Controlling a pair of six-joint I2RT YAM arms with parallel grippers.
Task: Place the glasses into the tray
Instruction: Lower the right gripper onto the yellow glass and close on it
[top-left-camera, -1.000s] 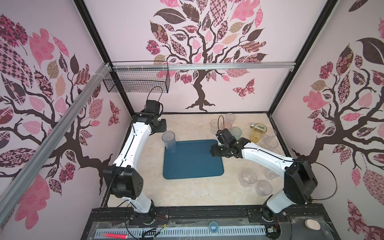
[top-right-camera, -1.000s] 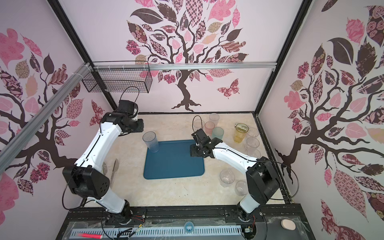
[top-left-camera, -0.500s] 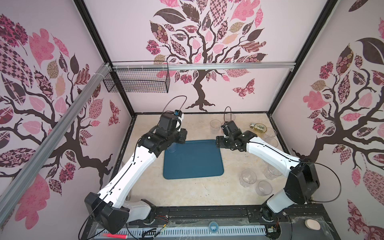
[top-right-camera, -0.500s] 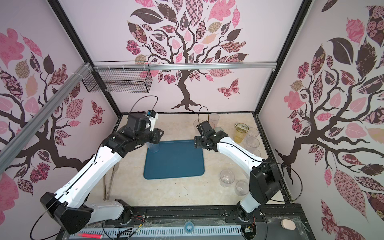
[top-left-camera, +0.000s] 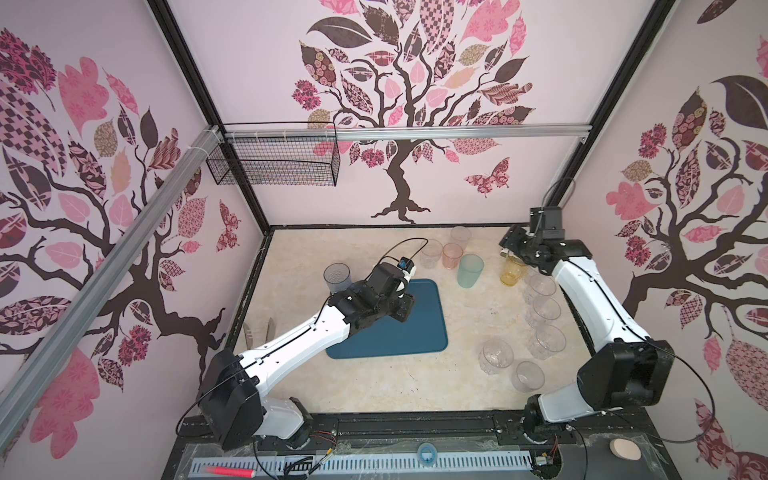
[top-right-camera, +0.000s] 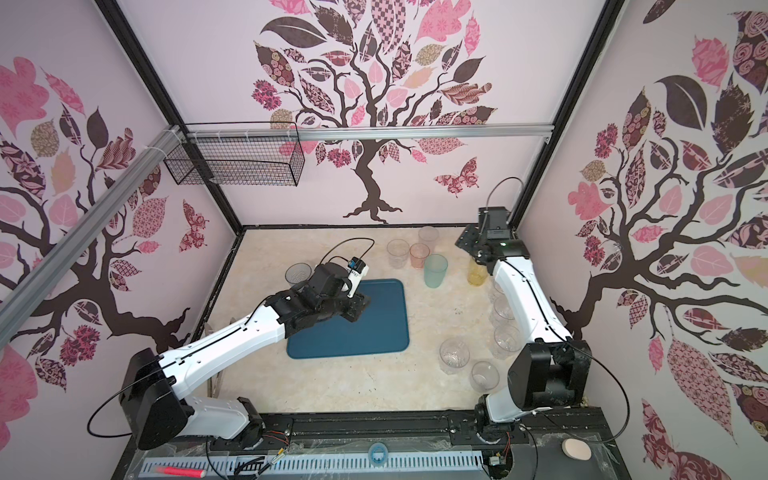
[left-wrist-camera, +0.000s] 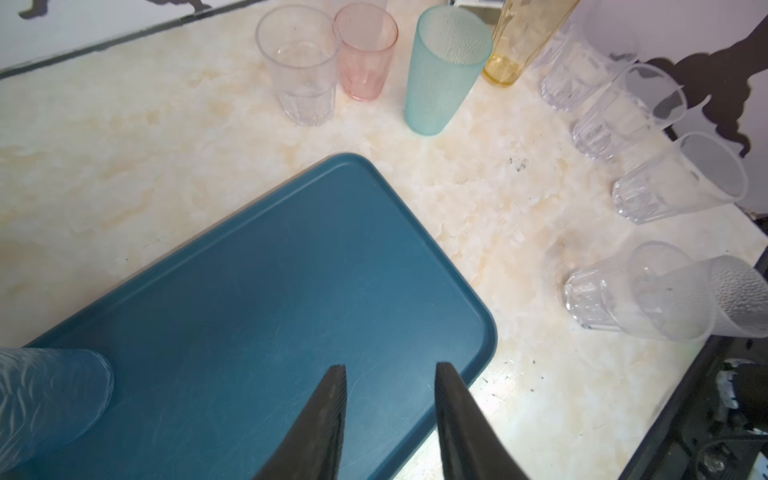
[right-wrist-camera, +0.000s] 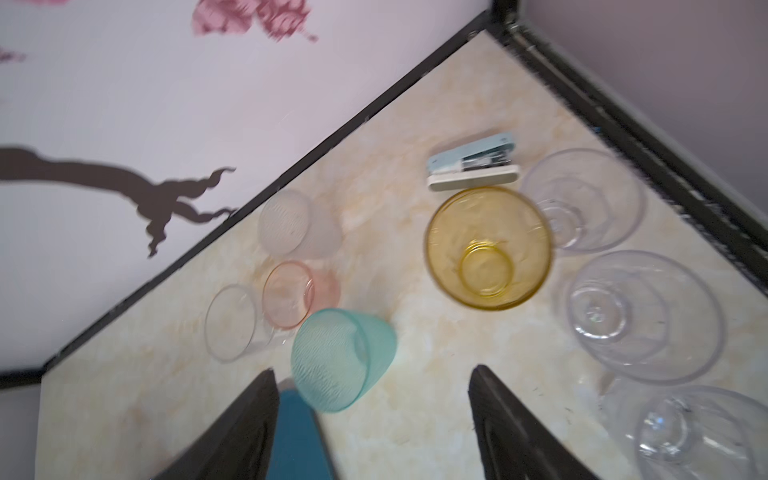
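Two pairs of jaws gape empty: left narrowly over the tray (left-wrist-camera: 291, 270), right widely. Blue-grey glass (left-wrist-camera: 45, 399) is cropped; right wrist view is blurred.

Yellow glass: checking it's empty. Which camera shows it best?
Right wrist view: looks down into the yellow glass, whole rim visible. Both top views show it small, partly behind the right arm; left wrist view crops its rim.
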